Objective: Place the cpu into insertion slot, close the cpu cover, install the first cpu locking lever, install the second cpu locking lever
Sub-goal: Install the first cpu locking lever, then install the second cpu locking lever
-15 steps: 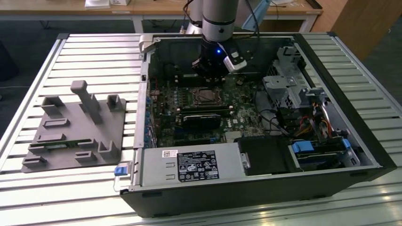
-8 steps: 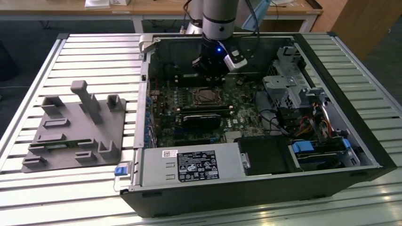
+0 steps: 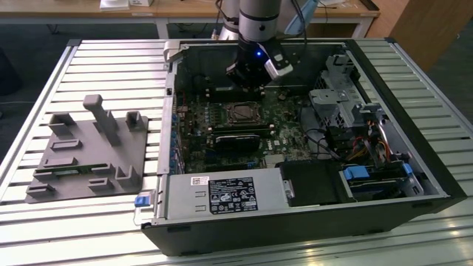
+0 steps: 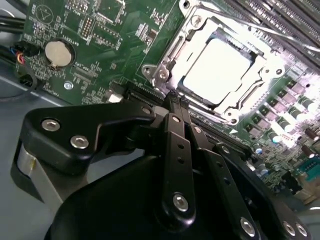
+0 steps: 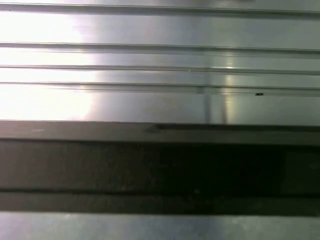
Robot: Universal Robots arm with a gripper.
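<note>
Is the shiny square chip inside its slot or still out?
Inside. In the second wrist view the cpu lies flat in the insertion slot, with the metal frame around it. The gripper holds nothing.

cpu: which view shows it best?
The second wrist view: the cpu sits large and bright in the insertion slot, cover frame over its edges. In the exterior view it is a small dark square. The first wrist view faces metal slats.

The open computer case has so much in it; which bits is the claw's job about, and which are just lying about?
Part of the job:
- cpu, lying in the insertion slot
- cpu cover, its frame around the chip
- claw, fingers together

Just there:
- coin battery
- grey fixture tray
- power supply
- blue-handled drive bay
</note>
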